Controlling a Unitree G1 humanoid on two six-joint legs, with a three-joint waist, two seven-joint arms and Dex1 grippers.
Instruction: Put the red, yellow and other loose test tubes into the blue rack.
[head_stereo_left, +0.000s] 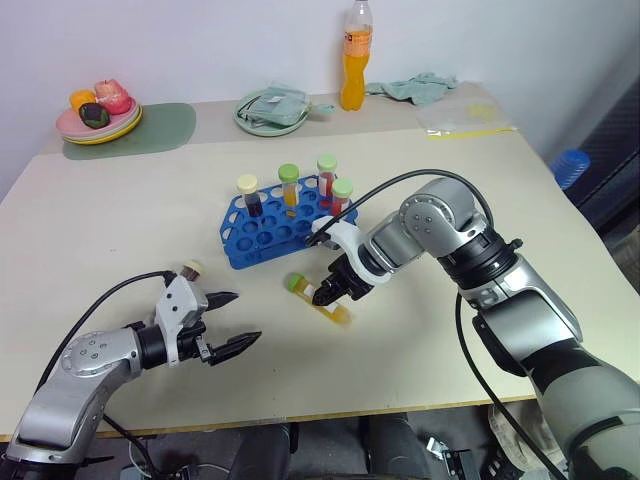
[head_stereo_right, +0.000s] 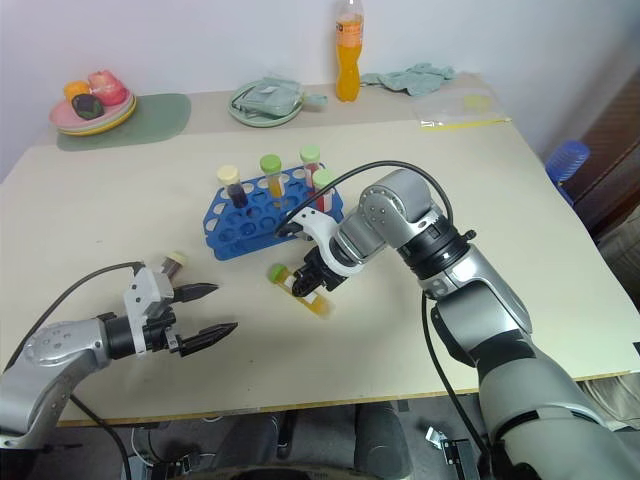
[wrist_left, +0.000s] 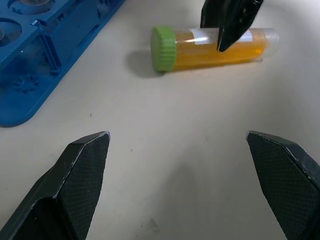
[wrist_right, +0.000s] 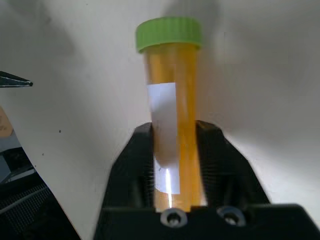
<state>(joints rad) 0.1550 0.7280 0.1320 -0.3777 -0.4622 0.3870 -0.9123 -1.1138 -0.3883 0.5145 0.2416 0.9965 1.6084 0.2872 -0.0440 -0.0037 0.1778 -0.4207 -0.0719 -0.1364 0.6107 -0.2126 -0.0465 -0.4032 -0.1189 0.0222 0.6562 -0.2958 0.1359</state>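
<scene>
A yellow test tube with a green cap lies flat on the table just in front of the blue rack. My right gripper points down and is shut on the tube's middle, over its white label. The rack holds several capped tubes upright: dark, yellow and red. My left gripper hovers open and empty near the table's front left, its fingers pointing toward the yellow tube. A dark tube with a cream cap lies just behind the left gripper's body, partly hidden by it.
Along the back edge are a tall orange drink bottle, a plate of food on a green mat, a plate with a folded cloth, a green cloth and a plastic bag. The table's front edge runs close under both arms.
</scene>
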